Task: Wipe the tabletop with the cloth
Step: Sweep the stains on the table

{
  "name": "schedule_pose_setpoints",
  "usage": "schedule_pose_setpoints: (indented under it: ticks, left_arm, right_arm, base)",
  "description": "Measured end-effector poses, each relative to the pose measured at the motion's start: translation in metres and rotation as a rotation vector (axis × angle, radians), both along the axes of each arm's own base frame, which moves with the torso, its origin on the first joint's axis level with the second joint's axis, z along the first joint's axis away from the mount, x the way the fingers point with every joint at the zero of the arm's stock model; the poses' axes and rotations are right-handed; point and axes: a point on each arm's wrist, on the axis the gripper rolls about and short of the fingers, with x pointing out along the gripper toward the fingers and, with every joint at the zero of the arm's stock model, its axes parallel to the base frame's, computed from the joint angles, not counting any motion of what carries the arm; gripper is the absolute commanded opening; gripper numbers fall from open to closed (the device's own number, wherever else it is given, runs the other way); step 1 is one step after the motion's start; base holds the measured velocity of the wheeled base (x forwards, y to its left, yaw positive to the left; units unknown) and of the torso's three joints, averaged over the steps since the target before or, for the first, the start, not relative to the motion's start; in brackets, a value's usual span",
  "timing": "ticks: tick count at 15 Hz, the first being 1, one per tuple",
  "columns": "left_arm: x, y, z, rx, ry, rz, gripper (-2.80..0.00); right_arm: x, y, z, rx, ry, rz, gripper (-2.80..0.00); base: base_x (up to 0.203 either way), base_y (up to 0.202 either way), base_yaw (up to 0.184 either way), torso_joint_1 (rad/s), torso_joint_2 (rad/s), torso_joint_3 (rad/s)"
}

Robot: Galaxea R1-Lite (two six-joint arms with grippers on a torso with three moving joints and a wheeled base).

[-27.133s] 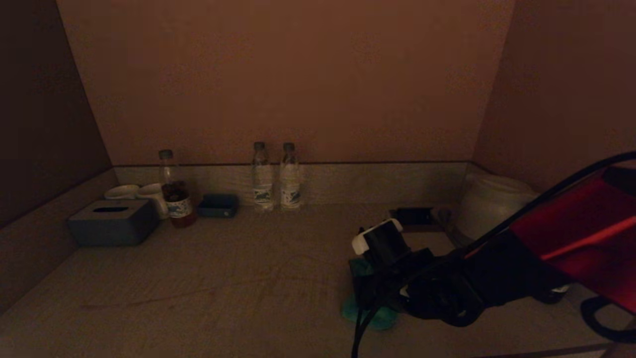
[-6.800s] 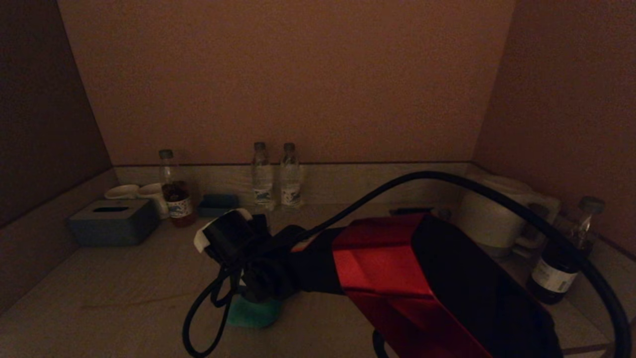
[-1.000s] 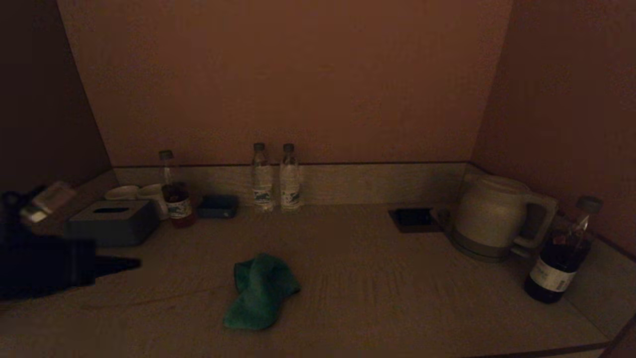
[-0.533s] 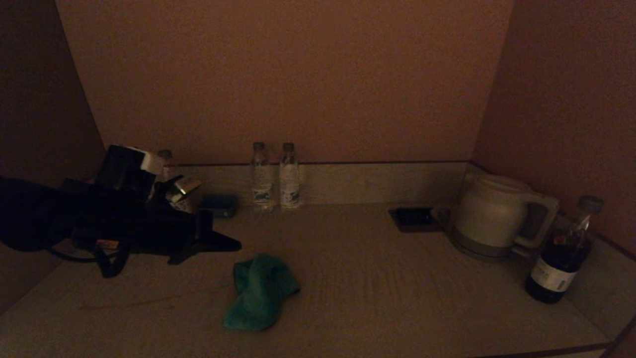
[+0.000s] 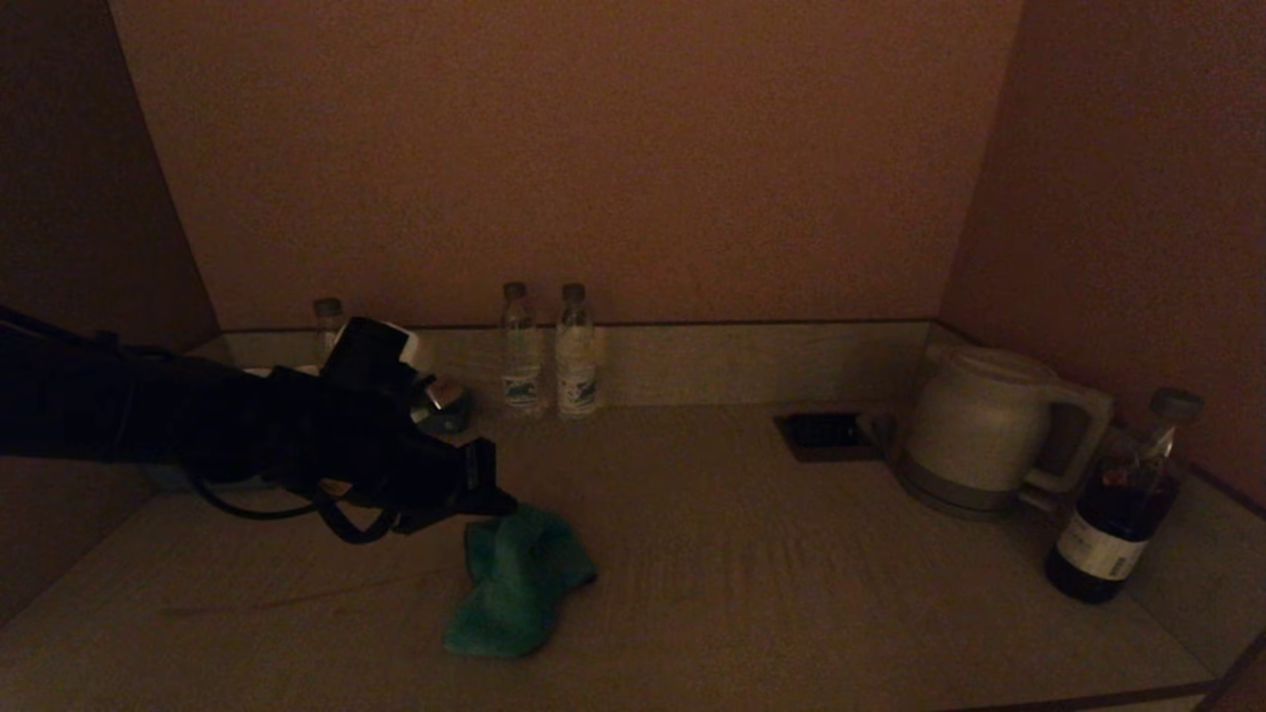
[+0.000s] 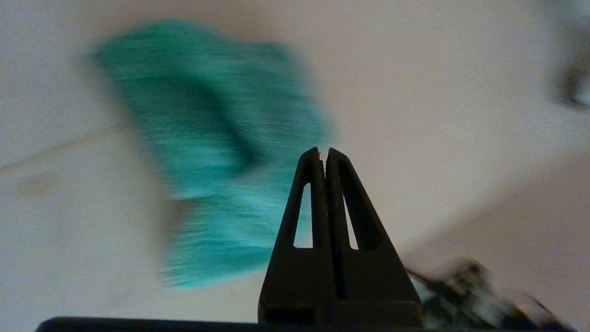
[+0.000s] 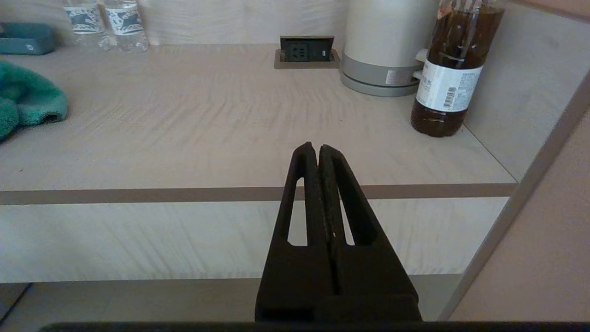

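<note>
A crumpled green cloth (image 5: 516,581) lies loose on the pale wood tabletop (image 5: 752,583), near its front middle. It also shows in the left wrist view (image 6: 216,152) and at the edge of the right wrist view (image 7: 25,99). My left gripper (image 5: 499,501) reaches in from the left, shut and empty, its tip just above the cloth's far left edge; it shows shut in its own view (image 6: 322,154). My right gripper (image 7: 314,148) is shut and empty, held back in front of the table's front edge, out of the head view.
Two water bottles (image 5: 549,348) stand at the back wall. A kettle (image 5: 979,430), a dark drink bottle (image 5: 1118,514) and a socket (image 5: 826,435) are at the right. Behind the left arm are another bottle (image 5: 326,321) and a small blue box (image 5: 450,415).
My left arm has swung in from the far left toward the cloth, its tip now at the cloth's edge. The right arm earlier left the cloth and withdrew. The cloth has not moved since.
</note>
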Motion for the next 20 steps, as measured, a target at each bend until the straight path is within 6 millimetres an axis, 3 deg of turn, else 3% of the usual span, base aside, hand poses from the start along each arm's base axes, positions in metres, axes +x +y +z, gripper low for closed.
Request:
schedule_pose_setpoints:
  ticks: [3, 7, 8, 14, 20]
  left_arm:
    - [0.000, -0.002, -0.003, 0.106, -0.009, 0.040, -2.80]
    - [0.001, -0.005, -0.002, 0.121, -0.023, 0.045, -2.80]
    - [0.001, -0.008, 0.000, 0.117, -0.031, 0.040, 0.00]
    - [-0.004, -0.023, 0.003, 0.103, -0.045, 0.000, 0.00]
    - [0.000, -0.036, -0.016, 0.136, -0.008, -0.022, 0.00]
  right_arm:
    - [0.000, 0.000, 0.000, 0.000, 0.000, 0.000, -2.80]
    - [0.000, 0.000, 0.000, 0.000, 0.000, 0.000, -2.80]
    - [0.000, 0.000, 0.000, 0.000, 0.000, 0.000, -2.80]
    - [0.000, 0.000, 0.000, 0.000, 0.000, 0.000, -2.80]
    - [0.000, 0.000, 0.000, 0.000, 0.000, 0.000, -2.80]
  base:
    - [0.000, 0.000, 0.000, 0.000, 0.00, 0.000]
    - [0.000, 0.000, 0.000, 0.000, 0.00, 0.000]
    - [0.000, 0.000, 0.000, 0.000, 0.00, 0.000]
    - [0.000, 0.000, 0.000, 0.000, 0.00, 0.000]
    - [0.000, 0.000, 0.000, 0.000, 0.00, 0.000]
